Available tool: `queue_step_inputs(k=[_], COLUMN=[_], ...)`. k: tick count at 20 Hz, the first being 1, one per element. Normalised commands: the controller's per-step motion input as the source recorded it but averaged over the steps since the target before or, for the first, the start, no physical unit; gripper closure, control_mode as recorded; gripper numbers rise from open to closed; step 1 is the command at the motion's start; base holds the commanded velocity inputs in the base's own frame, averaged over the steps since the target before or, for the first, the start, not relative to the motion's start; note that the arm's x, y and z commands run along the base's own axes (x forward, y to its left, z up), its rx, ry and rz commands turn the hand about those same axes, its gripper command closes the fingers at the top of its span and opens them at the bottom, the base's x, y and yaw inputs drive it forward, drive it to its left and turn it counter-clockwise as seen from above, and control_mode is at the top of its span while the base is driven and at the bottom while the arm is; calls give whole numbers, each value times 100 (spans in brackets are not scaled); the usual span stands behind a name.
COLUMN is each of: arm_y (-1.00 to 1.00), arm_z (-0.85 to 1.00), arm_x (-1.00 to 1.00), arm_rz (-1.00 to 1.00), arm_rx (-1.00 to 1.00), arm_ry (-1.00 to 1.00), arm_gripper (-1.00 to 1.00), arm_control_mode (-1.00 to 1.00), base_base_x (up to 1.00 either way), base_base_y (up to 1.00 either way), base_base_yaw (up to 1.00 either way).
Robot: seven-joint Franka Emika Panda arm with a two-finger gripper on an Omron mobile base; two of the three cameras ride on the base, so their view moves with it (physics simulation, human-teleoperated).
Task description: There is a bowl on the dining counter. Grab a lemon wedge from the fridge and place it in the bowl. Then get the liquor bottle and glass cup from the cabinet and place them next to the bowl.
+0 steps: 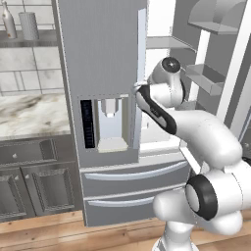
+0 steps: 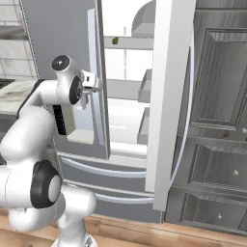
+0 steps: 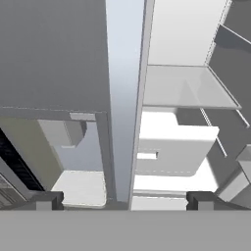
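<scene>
Lemon wedge is sitting on the top shelf inside the fridge, right door swung open. Gripper is hovering spread wide at the left door's edge. Tiny, light, probably slippery; pinching across its flanks looks best.

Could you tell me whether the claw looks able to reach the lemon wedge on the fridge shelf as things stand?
Probably yes: the fridge's right door stands open, and the open claw sits at the left door's edge, with the lemon wedge on a shelf above.
</scene>
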Motion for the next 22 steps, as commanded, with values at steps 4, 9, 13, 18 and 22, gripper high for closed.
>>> queue_step_inputs(k=[4,9,13,18,22], arm_y=[0,0,0,0,0], arm_z=[-10,-18,-26,-33,-33], arm_x=[53,47,50,45,42], arm_rz=[0,0,0,1,0], arm_rx=[0,0,1,0,0], arm_ry=[0,0,0,0,0], arm_gripper=[-100,-100,-100,-100,-100], arm_control_mode=[-100,-100,-100,-100,-100], base_base_x=[0,0,0,0,0], base_base_y=[0,0,0,0,0], base_base_yaw=[0,0,0,0,0])
